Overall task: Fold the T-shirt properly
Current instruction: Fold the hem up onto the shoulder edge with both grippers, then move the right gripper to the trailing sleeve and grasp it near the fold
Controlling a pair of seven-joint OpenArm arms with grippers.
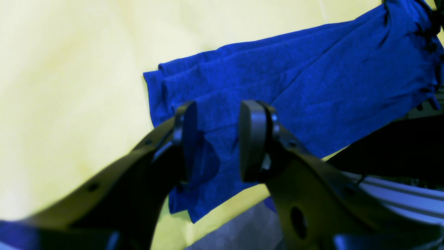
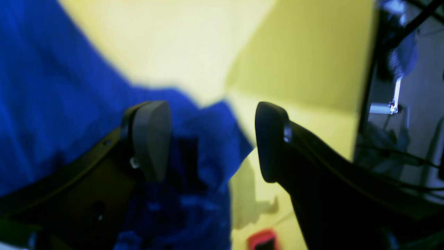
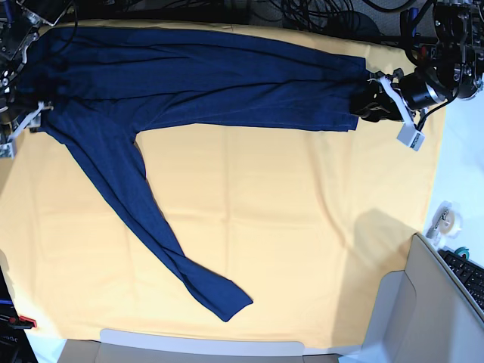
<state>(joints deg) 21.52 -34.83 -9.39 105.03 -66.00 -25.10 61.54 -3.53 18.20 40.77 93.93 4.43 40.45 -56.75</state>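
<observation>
The dark navy T-shirt (image 3: 204,76) lies stretched in a long band across the far side of the yellow-orange table cloth (image 3: 302,227). One sleeve (image 3: 159,219) trails down toward the front. My left gripper (image 1: 220,139) is at the band's right end (image 3: 368,100), jaws apart, with the shirt's layered edge (image 1: 277,86) lying loose between and behind the fingers (image 1: 251,139). My right gripper (image 2: 213,139) is open wide over the shirt's other end. Blue cloth (image 2: 52,104) lies beside and under its left finger (image 2: 152,139), and nothing is pinched.
The cloth's right edge falls off beside my right gripper, with a dark frame and cables (image 2: 388,104) beyond it. A small red object (image 2: 264,239) lies near that edge. A tape roll (image 3: 443,219), a keyboard (image 3: 470,274) and a grey box (image 3: 423,310) sit at the front right.
</observation>
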